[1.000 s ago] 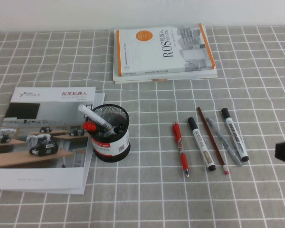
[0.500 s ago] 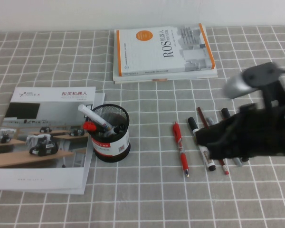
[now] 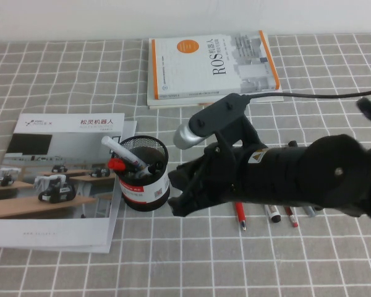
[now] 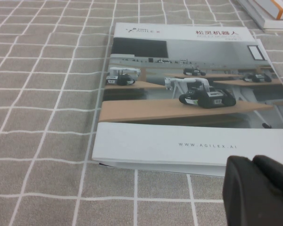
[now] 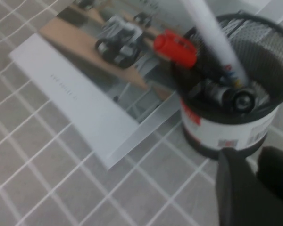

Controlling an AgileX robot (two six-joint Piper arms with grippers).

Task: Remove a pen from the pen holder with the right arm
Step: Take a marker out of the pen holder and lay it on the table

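A black mesh pen holder (image 3: 144,174) stands beside the booklet; it also fills the right wrist view as the pen holder (image 5: 231,99). In it lean a white marker (image 3: 120,150), a red-capped pen (image 3: 115,164) and a dark pen (image 3: 149,168). My right gripper (image 3: 176,193) hovers just to the right of the holder at about rim height, its fingers slightly open with nothing between them; in the wrist view the right gripper (image 5: 258,159) sits at the holder's base. My left gripper (image 4: 252,162) is shut, low over the table by the booklet's edge.
An AgileX booklet (image 3: 55,179) lies left of the holder. A ROS book (image 3: 213,68) lies at the back. Several loose pens lie under my right arm; a red pen's tip (image 3: 242,218) and other pen ends (image 3: 276,216) show below it.
The right arm came in from the right edge and swept left over the loose pens to the holder's side. Its fingers have parted a little.
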